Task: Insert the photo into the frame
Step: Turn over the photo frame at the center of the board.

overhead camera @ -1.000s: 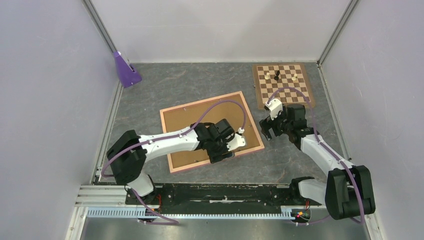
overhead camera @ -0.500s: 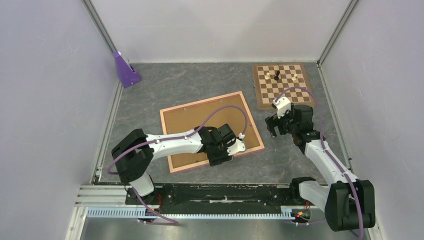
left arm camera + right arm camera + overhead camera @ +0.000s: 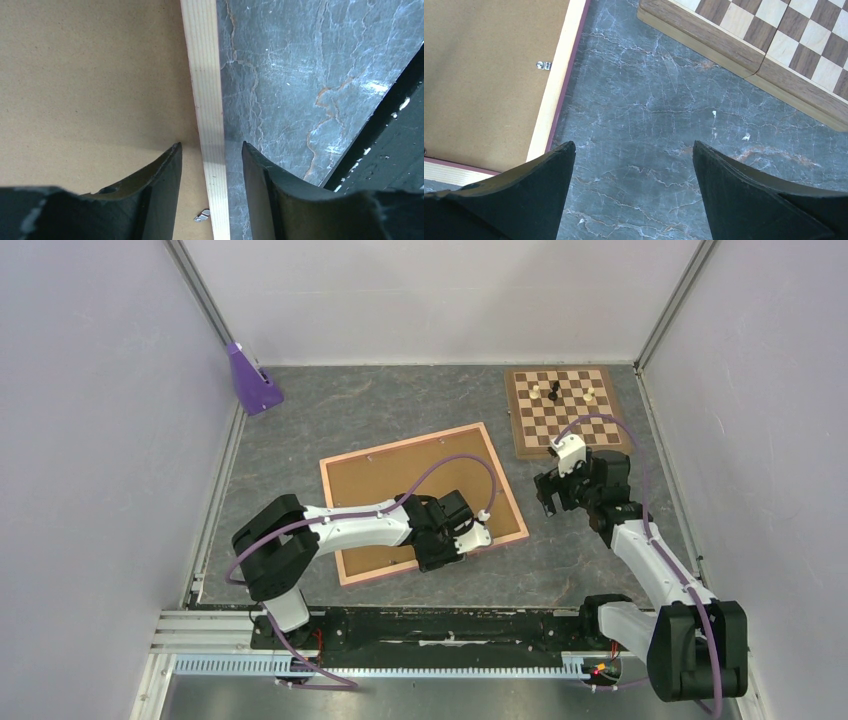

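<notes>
The frame (image 3: pixel 400 443) lies face down in the middle of the table, its pale wood back up. A plain brown backing board (image 3: pixel 400 485) fills it. The photo is hidden from every view. My left gripper (image 3: pixel 440 556) is at the frame's near edge. In the left wrist view, this gripper (image 3: pixel 212 147) is open and straddles the pale wood strip (image 3: pixel 207 100), with a gap on each side. One finger is over the board (image 3: pixel 90 75), the other over the table. My right gripper (image 3: pixel 548 502) hangs wide open and empty over bare table, right of the frame's edge (image 3: pixel 555 90).
A chessboard (image 3: pixel 565 410) with a few pieces lies at the back right, and its edge (image 3: pixel 774 45) is close to my right gripper. A purple cone-shaped object (image 3: pixel 252 380) stands in the back left corner. Small metal clips (image 3: pixel 202 216) sit on the frame's back. A black rail (image 3: pixel 395 125) runs along the near side.
My left gripper's jaws have narrowed around the frame's near edge and the arm has drawn in slightly. My right gripper has moved right, away from the frame, towards the chessboard.
</notes>
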Tool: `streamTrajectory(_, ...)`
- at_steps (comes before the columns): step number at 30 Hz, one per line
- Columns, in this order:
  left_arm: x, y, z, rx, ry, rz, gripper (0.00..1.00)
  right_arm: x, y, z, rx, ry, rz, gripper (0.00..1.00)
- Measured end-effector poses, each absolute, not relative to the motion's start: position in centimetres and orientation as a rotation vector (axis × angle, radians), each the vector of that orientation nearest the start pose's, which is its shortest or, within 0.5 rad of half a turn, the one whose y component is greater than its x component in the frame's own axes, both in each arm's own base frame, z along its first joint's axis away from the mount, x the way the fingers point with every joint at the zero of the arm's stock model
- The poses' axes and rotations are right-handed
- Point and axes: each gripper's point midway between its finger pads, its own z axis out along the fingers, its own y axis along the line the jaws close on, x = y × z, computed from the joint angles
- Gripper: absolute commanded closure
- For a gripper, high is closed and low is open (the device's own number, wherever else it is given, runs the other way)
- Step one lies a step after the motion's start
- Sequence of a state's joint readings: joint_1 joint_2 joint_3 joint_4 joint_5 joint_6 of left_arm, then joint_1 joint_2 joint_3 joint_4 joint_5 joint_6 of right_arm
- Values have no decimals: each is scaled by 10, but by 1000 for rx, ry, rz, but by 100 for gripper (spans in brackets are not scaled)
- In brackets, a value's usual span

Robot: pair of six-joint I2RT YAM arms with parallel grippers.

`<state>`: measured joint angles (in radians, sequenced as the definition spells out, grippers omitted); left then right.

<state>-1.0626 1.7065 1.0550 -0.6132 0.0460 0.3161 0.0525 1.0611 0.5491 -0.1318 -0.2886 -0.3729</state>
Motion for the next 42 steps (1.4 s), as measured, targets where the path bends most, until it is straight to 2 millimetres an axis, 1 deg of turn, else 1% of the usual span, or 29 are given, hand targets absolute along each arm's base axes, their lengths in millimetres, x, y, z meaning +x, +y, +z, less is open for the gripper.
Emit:
streamTrajectory(5,161,-282,24,1833,2205,-236,52,306,50,97,-609,2101,138,11)
streamTrajectory(10,160,-282,24,1835,2204,-236,55,306,48,96,-603,2107,137,11)
streamTrajectory(15,155,-284,23,1858,2184,-223,57,306,47,92,-600,2122,140,11)
streamTrajectory(22,156,-284,23,1863,2167,-189,64,306,44,91,-590,2127,136,11)
streamTrajectory(23,157,-284,23,1860,2166,-183,66,306,43,91,-589,2128,135,11)
streamTrajectory(25,157,-284,23,1857,2165,-177,74,306,43,91,-587,2130,134,11)
streamTrajectory(28,160,-284,23,1847,2165,-165,97,306,43,91,-589,2129,139,11)
streamTrajectory(29,159,-284,23,1843,2169,-165,98,306,43,91,-593,2125,145,10)
streamTrajectory(34,159,-284,24,1825,2187,-168,98,301,52,97,-681,2064,171,8)
streamTrajectory(38,158,-283,27,1836,2199,-161,98,292,60,103,-828,1960,174,8)
streamTrajectory(42,158,-288,39,1848,2210,-173,98,279,67,106,-994,1844,150,9)
